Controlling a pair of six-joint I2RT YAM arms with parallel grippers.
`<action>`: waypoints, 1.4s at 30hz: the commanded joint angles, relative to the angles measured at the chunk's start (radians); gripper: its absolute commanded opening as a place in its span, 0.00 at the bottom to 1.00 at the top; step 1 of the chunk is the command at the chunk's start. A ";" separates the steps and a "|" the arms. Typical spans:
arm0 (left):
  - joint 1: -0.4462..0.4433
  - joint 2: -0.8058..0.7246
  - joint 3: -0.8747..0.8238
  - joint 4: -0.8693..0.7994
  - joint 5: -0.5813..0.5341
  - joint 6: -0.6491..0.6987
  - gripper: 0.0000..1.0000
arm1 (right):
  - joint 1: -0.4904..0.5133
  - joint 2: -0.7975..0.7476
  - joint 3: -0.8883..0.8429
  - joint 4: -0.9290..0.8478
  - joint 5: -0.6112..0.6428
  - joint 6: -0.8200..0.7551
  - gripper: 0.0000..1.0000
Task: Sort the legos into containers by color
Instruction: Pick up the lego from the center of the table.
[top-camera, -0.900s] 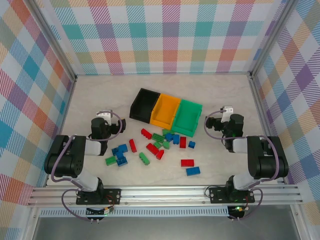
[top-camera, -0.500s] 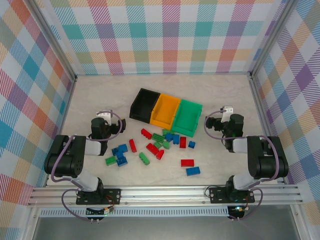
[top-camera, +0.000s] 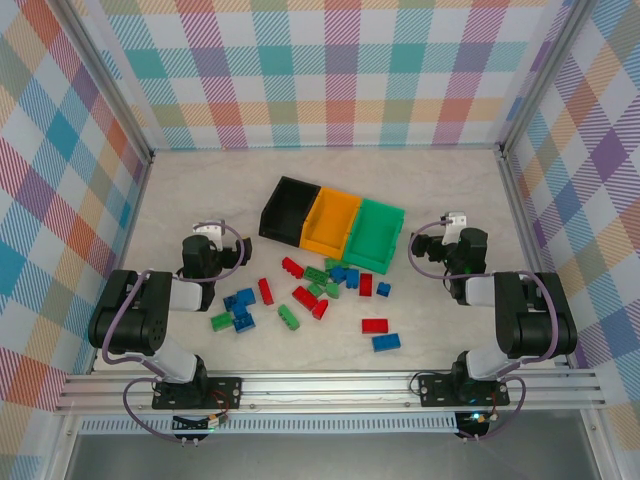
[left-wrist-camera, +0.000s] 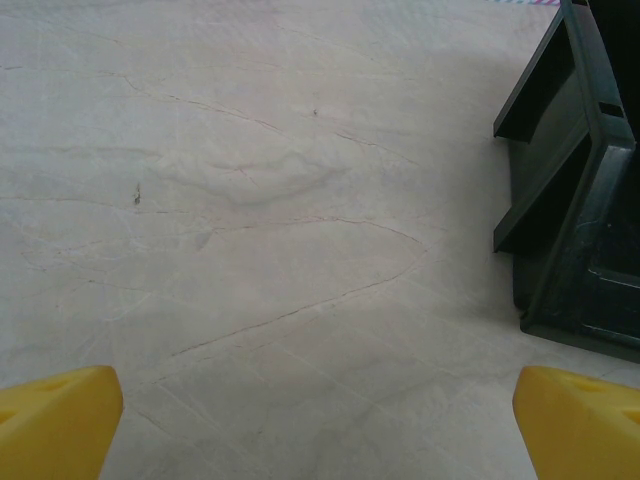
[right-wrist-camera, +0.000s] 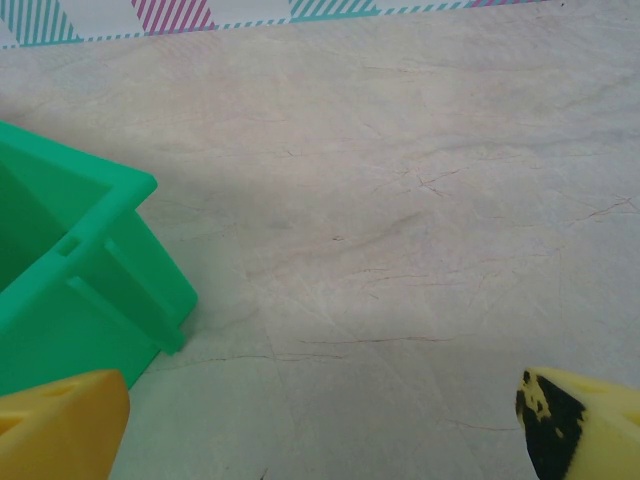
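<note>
The left gripper and right gripper both gape wide and empty, the legos scattered between them.

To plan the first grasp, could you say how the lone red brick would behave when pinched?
The lone red brick looks moulded plastic, so probably stiff. Far smaller than the green bin, it is likely light. Lying flat, it should slide, not roll.

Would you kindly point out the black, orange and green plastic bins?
black plastic bin (top-camera: 289, 210): top external view, bare inner floor.
orange plastic bin (top-camera: 332, 222): top external view, bare inner floor.
green plastic bin (right-wrist-camera: 60, 320): right wrist view, outer wall.
</note>
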 joint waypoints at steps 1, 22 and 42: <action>0.009 0.002 0.019 0.026 0.027 0.014 1.00 | -0.006 0.003 0.013 0.026 -0.028 -0.014 0.99; 0.009 0.002 0.021 0.024 0.026 0.014 1.00 | -0.004 -0.086 0.089 -0.184 -0.052 -0.021 0.99; -0.005 -0.482 0.187 -0.712 0.037 -0.318 1.00 | 0.113 -0.310 0.329 -0.922 -0.323 0.476 0.99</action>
